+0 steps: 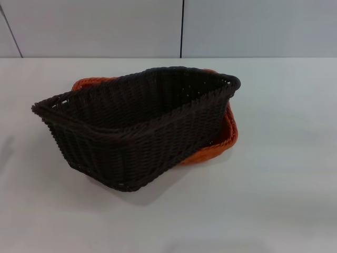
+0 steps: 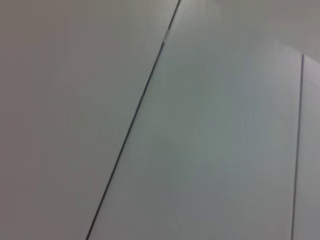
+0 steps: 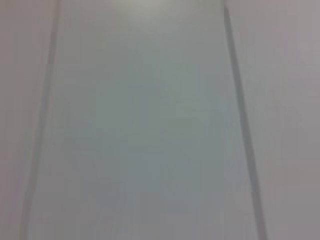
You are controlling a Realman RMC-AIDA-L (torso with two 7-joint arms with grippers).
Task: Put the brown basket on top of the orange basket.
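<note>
Your head view shows the brown basket (image 1: pixel 138 126) sitting on top of the orange basket (image 1: pixel 227 138), near the middle of the white counter (image 1: pixel 284 200). The brown one is not seated square: it is turned at an angle to the orange one and tilted, with its near-left corner hanging out over the counter and its far-right corner raised by the orange rim. Only parts of the orange basket show past it: a strip of braided rim at the back left and a curved stretch of rim and side wall on the right. The brown basket is upright, its mouth open to the top, and you can see nothing inside it. A soft shadow lies on the counter under its overhanging end.

Neither arm shows in your head view, so no fingers are near the baskets. Your left wrist camera sees only pale wall panels (image 2: pixel 210 150) crossed by thin dark seams; your right wrist camera sees much the same, a pale panel between two blurred seams. Neither wrist picture shows its own fingers, so you cannot tell from them whether either pair is wide, narrow or holding anything, and no place for the baskets can be given relative to them.

Behind the counter, the wall is grey with two dark seams.
</note>
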